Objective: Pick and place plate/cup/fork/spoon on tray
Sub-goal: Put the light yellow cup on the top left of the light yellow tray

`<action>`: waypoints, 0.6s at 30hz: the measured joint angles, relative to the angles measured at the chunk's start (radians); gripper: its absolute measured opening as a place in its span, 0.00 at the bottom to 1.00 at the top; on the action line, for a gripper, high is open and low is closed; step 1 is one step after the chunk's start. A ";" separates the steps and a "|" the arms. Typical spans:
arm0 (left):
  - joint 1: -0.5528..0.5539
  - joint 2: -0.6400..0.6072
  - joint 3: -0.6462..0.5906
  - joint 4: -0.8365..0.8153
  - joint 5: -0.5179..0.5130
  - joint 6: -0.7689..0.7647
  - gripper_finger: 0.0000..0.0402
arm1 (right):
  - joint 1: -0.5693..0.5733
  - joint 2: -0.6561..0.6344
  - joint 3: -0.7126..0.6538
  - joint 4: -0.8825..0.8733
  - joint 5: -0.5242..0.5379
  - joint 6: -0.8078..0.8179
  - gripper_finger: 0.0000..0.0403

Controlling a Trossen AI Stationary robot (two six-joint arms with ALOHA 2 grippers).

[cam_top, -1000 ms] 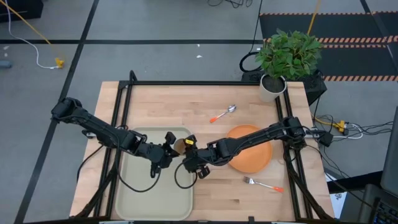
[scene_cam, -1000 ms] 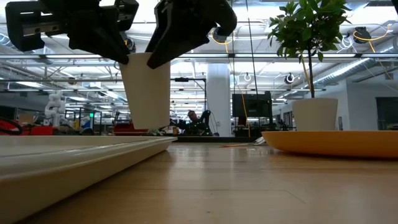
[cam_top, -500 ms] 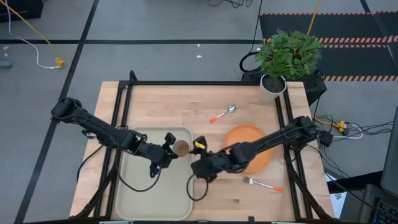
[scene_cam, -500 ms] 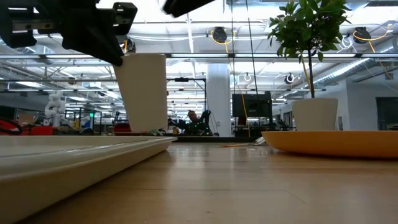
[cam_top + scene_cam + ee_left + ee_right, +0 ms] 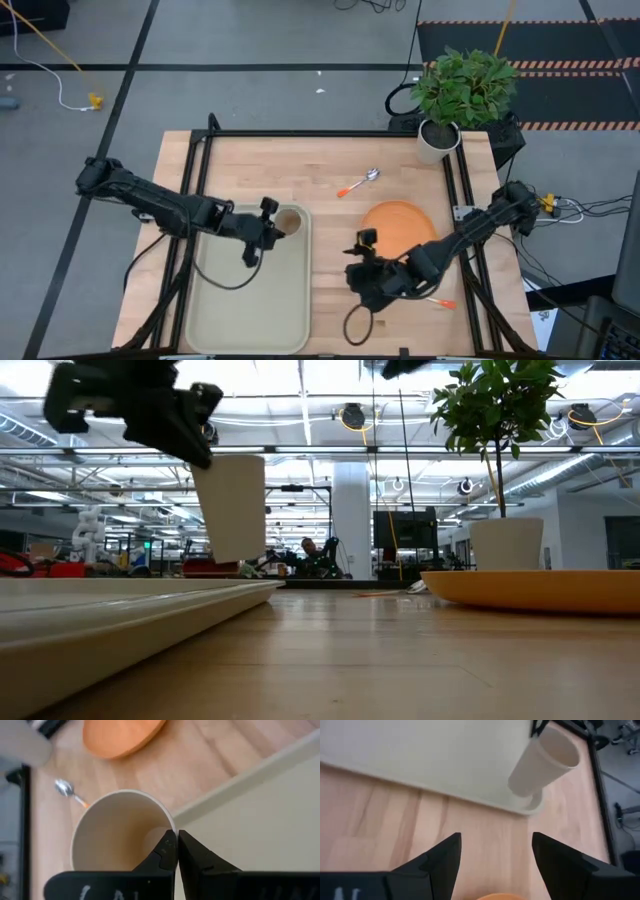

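The tan cup (image 5: 289,221) hangs over the far right corner of the pale tray (image 5: 235,300), held by my left gripper (image 5: 270,226). It also shows in the low view (image 5: 232,505) and the right wrist view (image 5: 542,762). My right gripper (image 5: 365,262) is open and empty over the bare wood between the tray and the orange plate (image 5: 400,235). The spoon (image 5: 360,183) lies on the table beyond the plate. The fork (image 5: 445,303) lies near the plate's near side, partly hidden by my right arm. My left gripper pinches the cup's rim (image 5: 172,827), on the side toward the tray's left, with one finger (image 5: 162,855) inside the cup and one outside. The fingers come slanting down from the table's left. The cup hangs slightly tilted, mouth up, clear of the tray.
A white plant pot (image 5: 437,140) with a green plant stands at the table's far right corner. Black frame rails run along the table's left, right and far edges. Bare wood lies between the tray and the plate.
My right gripper has left the cup and drawn back toward the table's near right, past the plate's near-left side. My left gripper has kept the cup and carried it a little toward the far edge, over the tray's far right corner.
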 joint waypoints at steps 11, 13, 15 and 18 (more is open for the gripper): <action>0.066 0.093 -0.001 0.023 0.037 -0.036 0.01 | 0.007 -0.170 -0.330 0.207 -0.006 0.235 0.59; 0.067 0.099 -0.001 0.009 0.036 -0.037 0.02 | 0.007 -0.178 -0.367 0.225 -0.025 0.276 0.59; 0.073 0.116 -0.001 0.032 0.033 -0.037 0.03 | 0.008 -0.178 -0.389 0.245 -0.057 0.308 0.59; 0.082 0.119 0.000 0.026 0.016 -0.052 0.03 | 0.016 -0.177 -0.401 0.258 -0.070 0.344 0.59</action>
